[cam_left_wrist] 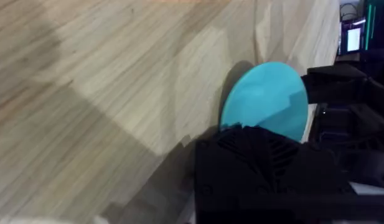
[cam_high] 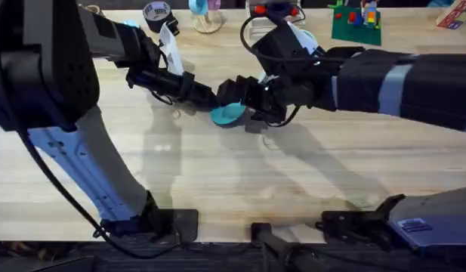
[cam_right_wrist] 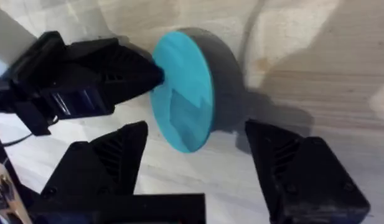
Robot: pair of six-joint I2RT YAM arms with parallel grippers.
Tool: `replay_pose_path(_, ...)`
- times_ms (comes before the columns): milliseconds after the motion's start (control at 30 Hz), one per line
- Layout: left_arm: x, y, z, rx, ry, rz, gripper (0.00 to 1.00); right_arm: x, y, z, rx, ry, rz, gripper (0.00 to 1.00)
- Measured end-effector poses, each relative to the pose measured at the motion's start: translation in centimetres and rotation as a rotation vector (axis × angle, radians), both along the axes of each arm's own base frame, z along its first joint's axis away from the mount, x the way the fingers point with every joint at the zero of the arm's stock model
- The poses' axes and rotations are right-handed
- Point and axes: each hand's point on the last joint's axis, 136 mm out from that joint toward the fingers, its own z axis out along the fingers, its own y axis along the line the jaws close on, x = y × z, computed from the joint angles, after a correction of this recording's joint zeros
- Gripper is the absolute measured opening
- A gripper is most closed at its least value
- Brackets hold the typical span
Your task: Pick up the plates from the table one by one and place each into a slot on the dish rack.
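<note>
Pinching the teal plate (cam_right_wrist: 182, 93) by its rim, the left claw (cam_right_wrist: 155, 74) holds it on edge above the desk (cam_high: 217, 174), apparently for a handover; the right claw (cam_right_wrist: 198, 146) straddles it, fingers spread, not touching. Bare desk lies open nearer the arm bases.

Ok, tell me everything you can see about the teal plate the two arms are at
The teal-blue plate is a small, flat, round disc, smooth and plastic-looking, plain on both faces. It is tilted up on edge above the wooden table, casting a shadow there. The left gripper pinches its rim with black fingers. The right gripper has its fingers spread open on either side of the plate, not touching it.
</note>
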Motion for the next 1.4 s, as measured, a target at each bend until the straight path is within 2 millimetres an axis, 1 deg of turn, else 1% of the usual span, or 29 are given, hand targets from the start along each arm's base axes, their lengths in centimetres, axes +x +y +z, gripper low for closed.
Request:
replay_pose_path(167,0.0,0.0,0.0,0.0,0.0,0.0,0.041,1.0,0.7,-0.5,0.021,-0.022,-0.012,0.874)
replay_pose_path(267,0.0,0.0,0.0,0.0,0.0,0.0,0.041,1.1,0.7,-1.1,0.015,-0.013,-0.014,0.801)
replay_pose_path(433,0.0,0.0,0.0,0.0,0.0,0.0,0.041,1.2,0.8,-1.3,0.014,-0.013,-0.02,0.523)
replay_pose_path(533,0.0,0.0,0.0,0.0,0.0,0.0,0.04,1.2,0.8,-1.2,0.014,-0.015,-0.021,0.389)
replay_pose_path(600,0.0,0.0,0.0,0.0,0.0,0.0,0.04,1.2,0.7,-1.2,0.012,-0.016,-0.022,0.281)
replay_pose_path(667,0.0,0.0,0.0,0.001,0.0,0.0,0.041,1.3,0.8,-1.1,0.023,-0.016,-0.025,0.086)
replay_pose_path(700,0.1,0.1,0.1,-0.002,0.0,0.005,0.041,1.4,1.1,-0.4,0.044,-0.027,-0.025,0.05)
replay_pose_path(767,0.3,0.3,0.2,-0.004,-0.001,0.011,0.041,1.7,1.3,0.3,0.059,-0.048,-0.025,0.04)
replay_pose_path(1167,0.2,0.2,0.2,-0.004,0.007,0.014,0.04,1.6,1.3,0.2,0.057,-0.044,-0.024,0.031)
replay_pose_path(1300,-0.2,0.3,0.3,0.004,0.035,0.012,0.039,1.5,1.2,0.3,0.05,-0.046,-0.016,0.031)
replay_pose_path(1400,-0.6,0.4,0.2,0.042,0.043,-0.001,0.04,1.1,0.7,0.7,0.026,-0.055,-0.006,0.032)
